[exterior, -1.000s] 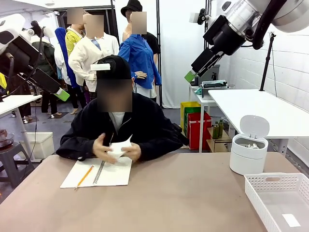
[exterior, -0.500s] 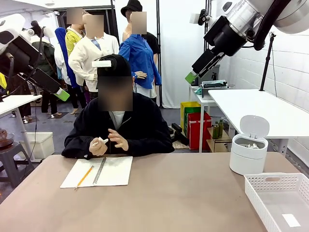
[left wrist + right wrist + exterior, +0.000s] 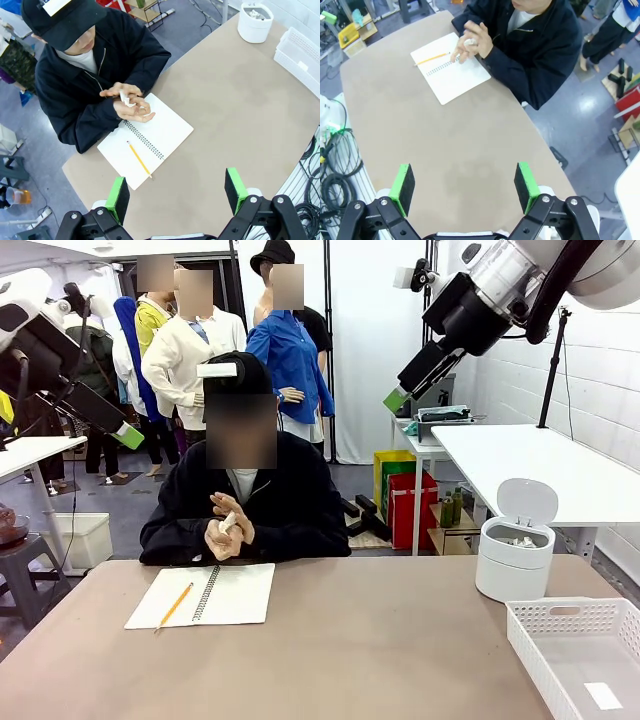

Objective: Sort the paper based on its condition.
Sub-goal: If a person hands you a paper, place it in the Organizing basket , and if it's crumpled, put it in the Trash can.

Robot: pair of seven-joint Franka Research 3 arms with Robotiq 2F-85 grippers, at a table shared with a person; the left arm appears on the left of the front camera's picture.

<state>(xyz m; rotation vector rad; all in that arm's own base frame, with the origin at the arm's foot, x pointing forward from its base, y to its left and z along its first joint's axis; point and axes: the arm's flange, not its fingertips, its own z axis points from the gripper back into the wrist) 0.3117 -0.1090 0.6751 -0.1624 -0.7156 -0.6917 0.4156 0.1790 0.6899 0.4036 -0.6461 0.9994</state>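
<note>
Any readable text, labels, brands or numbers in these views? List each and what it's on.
No text can be read.
White patch on the person's cap: too small and blurred to read.
White slip in the basket: no print can be made out.
Notebook: no writing visible on the open page.

- A spiral notebook [image 3: 225, 595] is lying open on the tan table [image 3: 380, 660].
- A yellow pencil [image 3: 176, 604] is resting on its page.
- A round white bin [image 3: 510, 575] is standing lid-up beside a white basket [image 3: 530, 650].
</note>
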